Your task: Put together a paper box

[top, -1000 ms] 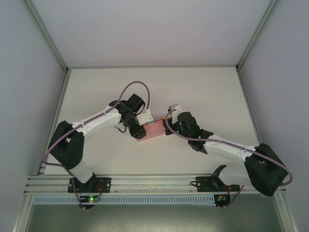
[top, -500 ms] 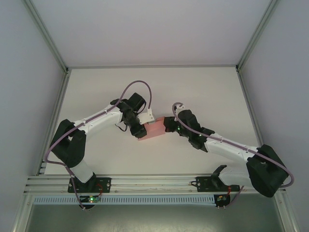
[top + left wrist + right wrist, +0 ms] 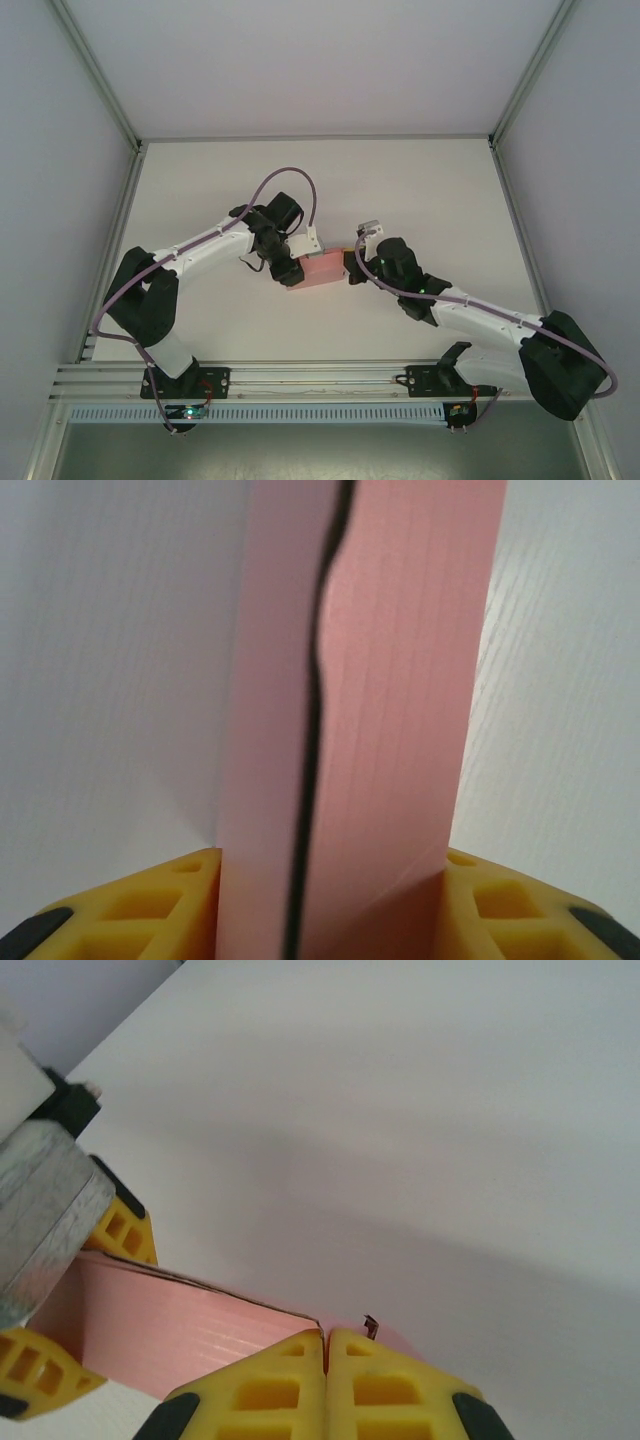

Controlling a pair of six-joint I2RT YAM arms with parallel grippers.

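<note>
1. The right gripper is seen reaching in from the near right corner of the bench. Its jaws are pressed fully together, and their tips are set against the right end of the paper box.
2. The paper box is found at the middle of the bench. Its long axis runs left to right, roughly along the near edge, with the right end turned slightly toward the far edge.
3. The box's left end is clamped between the jaws of the left gripper. From there the box points straight away, and a dark seam is seen along its length.

Pink paper box folded closed, its seam gaping slightly
</note>
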